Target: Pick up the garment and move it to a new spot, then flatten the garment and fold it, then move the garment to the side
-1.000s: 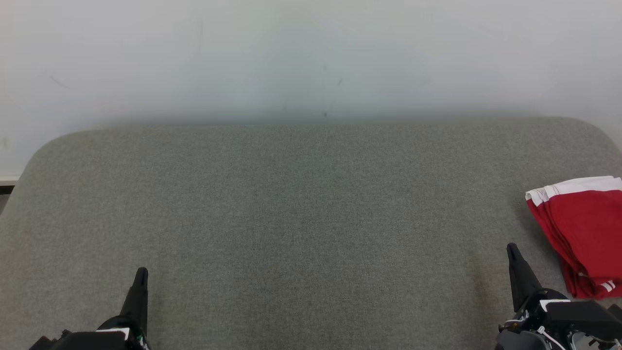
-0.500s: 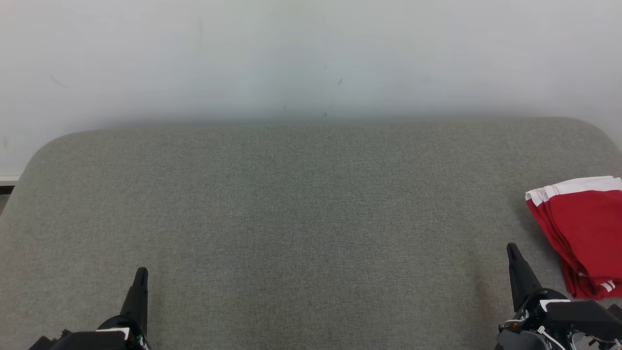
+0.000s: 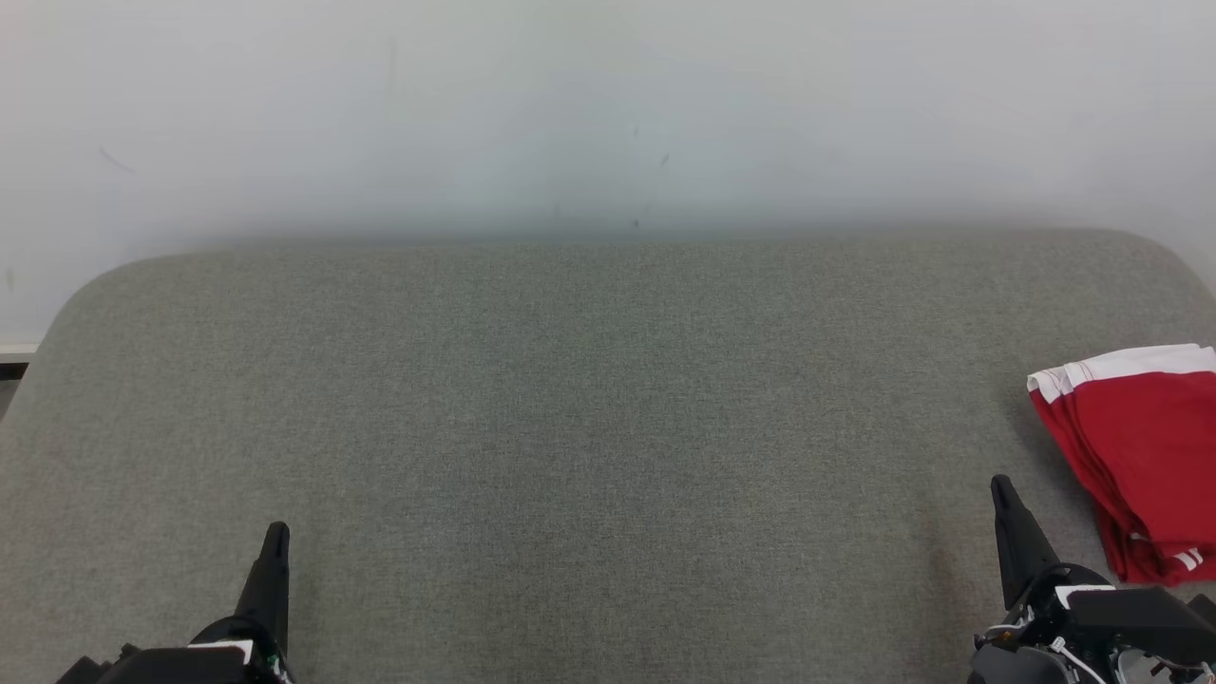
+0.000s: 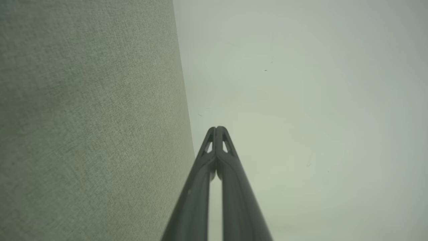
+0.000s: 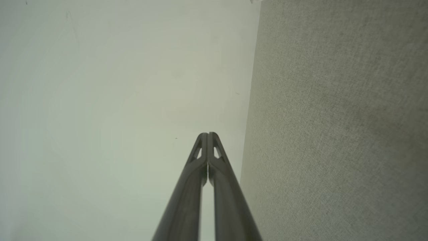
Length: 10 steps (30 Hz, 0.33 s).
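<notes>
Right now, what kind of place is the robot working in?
Probably a plain indoor setup for practising clothes folding: a wide grey fabric-covered surface with rounded corners set against a bare pale wall, and a folded red and white garment lying on the robot's right.

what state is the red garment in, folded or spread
Folded: the red garment lies stacked at the right of the grey surface, layered edges showing along its left side.

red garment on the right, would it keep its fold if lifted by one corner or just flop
Probably flops: the red garment shows several thin stacked layers, loose at their edges, so a one-corner lift would likely unfold it. Pushed, it may bunch rather than slide on the textured grey surface.
</notes>
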### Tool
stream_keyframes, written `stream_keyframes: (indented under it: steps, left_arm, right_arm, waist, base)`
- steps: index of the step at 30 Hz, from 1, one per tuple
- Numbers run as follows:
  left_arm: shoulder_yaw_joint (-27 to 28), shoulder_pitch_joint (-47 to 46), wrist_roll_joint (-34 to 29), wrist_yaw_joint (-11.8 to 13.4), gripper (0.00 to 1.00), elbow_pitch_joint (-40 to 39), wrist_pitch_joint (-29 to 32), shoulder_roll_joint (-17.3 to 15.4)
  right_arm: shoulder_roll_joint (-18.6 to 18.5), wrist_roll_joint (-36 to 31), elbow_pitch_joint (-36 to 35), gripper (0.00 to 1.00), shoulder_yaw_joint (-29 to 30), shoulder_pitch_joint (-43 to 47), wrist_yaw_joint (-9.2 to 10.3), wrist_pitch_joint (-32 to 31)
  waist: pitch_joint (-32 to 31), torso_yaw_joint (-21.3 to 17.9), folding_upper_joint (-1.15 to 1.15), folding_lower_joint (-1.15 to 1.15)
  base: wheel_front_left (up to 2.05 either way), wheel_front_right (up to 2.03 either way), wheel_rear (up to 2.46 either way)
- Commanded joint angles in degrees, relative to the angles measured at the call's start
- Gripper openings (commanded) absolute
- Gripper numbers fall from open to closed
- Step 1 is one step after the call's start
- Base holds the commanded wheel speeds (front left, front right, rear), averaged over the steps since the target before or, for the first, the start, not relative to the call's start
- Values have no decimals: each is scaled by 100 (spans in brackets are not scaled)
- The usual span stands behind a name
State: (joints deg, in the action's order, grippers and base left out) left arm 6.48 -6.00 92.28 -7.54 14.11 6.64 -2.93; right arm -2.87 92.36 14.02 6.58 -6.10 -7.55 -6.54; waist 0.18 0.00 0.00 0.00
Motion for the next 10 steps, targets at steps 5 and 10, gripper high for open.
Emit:
stream_keyframes:
  steps: [5, 10]
  left_arm:
    - [16, -53, 24, 10, 0, -17, 3, 10]
    - [16, -53, 24, 10, 0, -17, 2, 9]
  right_arm:
    - [10, 10, 1, 0, 7, -37, 12, -10]
    - [10, 10, 2, 0, 6, -37, 12, -10]
  waist:
    - [0, 0, 0, 0]
    - [0, 0, 0, 0]
  base:
    - [0, 0, 0]
    - [0, 0, 0]
